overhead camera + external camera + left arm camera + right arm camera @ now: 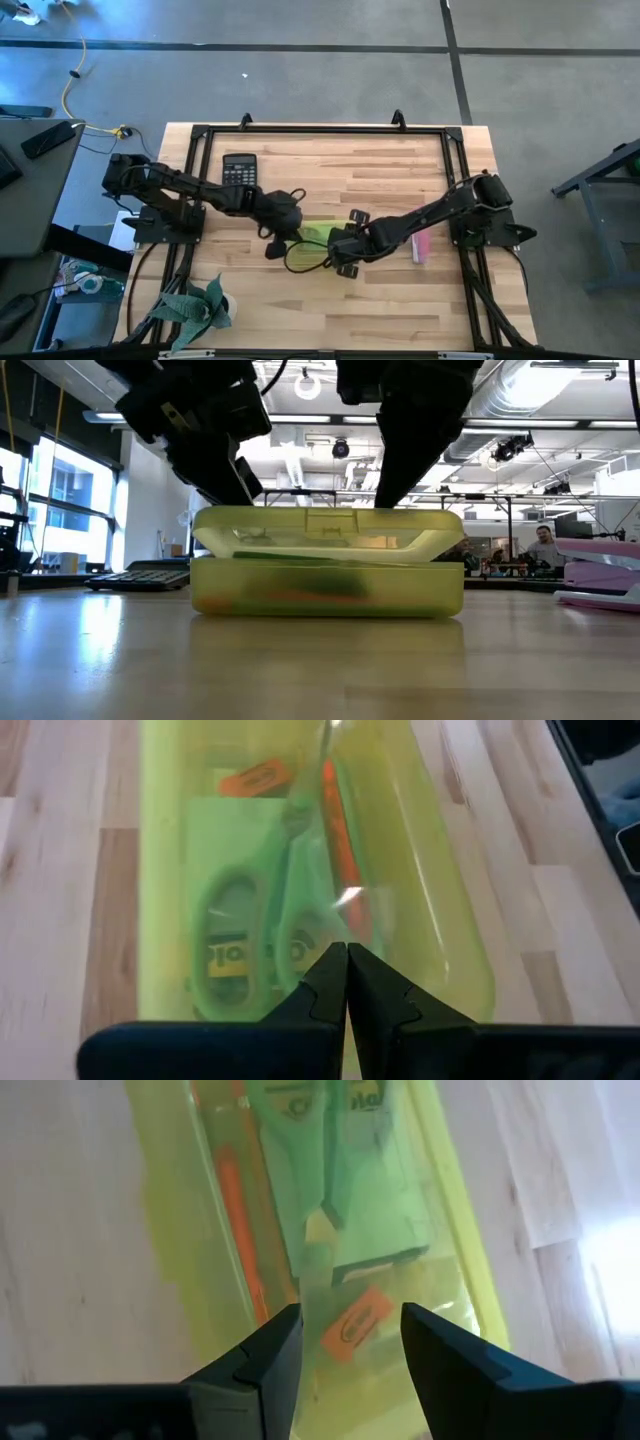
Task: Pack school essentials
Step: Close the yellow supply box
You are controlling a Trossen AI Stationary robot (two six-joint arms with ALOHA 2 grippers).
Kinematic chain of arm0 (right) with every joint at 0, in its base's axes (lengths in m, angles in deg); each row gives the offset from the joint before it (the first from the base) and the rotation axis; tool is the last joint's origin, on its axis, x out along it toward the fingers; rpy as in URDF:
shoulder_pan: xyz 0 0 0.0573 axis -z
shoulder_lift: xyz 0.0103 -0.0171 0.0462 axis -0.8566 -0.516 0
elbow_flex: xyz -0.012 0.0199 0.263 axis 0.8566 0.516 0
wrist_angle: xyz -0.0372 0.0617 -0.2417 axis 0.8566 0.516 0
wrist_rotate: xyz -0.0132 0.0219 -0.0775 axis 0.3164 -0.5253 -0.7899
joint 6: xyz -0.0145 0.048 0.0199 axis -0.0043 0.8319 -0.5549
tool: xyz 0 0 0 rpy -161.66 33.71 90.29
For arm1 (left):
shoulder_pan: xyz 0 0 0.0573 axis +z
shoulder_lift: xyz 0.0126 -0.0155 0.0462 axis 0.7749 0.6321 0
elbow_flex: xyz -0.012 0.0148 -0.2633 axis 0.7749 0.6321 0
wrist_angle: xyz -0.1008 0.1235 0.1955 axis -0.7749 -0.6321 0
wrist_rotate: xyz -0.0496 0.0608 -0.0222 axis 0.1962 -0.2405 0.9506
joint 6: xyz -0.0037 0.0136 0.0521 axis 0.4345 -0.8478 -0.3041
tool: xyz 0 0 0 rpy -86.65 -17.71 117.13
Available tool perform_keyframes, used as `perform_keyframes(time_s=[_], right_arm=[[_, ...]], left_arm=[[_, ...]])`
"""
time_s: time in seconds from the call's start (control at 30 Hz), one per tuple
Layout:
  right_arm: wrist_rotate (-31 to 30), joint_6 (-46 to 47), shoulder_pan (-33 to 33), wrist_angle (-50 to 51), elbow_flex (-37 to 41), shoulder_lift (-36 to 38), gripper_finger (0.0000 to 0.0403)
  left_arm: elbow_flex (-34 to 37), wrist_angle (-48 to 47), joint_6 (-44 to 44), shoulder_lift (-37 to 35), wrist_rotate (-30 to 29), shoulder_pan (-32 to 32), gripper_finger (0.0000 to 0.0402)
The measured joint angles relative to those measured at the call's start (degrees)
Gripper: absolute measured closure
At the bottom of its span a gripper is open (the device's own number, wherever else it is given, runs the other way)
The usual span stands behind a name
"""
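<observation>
A translucent yellow-green case [330, 590] sits flat on the table's middle, its lid [330, 530] lowered over the base. Through the lid I see green-handled scissors [250, 920], a yellow-green crayon box [235, 960], an orange pen [340, 840] and a small orange piece [352, 1325]. My left gripper [347, 960] is shut, slanting down over the case's left part. My right gripper [345, 1345] is open, pointing steeply down over the case's right part, with nothing between its fingers. My left gripper's shut fingertips [330, 970] stand right at the lid's top [300, 870]. I cannot tell whether they touch it. My right gripper's open fingers [270, 1350] stand just above the lid [330, 1280]. I cannot tell whether they touch it either.
A black calculator [238, 168] lies at the far left of the table. A pink stapler [421, 245] lies right of the case. A green plant-like thing [195, 305] sits at the near left corner. A black frame [320, 128] runs along the table's far edge.
</observation>
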Motion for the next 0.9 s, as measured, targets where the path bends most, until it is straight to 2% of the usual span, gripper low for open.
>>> perform_keyframes(time_s=[0.17,0.63,0.9], right_arm=[[1.0,0.4,0.1,0.0,0.0,-0.8,0.024],[2.3,3.3,0.1,-1.1,0.0,-2.7,0.024],[2.5,4.5,0.1,-1.5,0.0,-2.8,0.024]], left_arm=[[0.0,0.0,0.0,0.0,-3.6,-2.5,0.0401],[0.0,0.2,1.1,0.3,-3.6,-2.8,0.0401],[0.1,1.7,1.5,3.4,-4.2,-3.2,0.0401]])
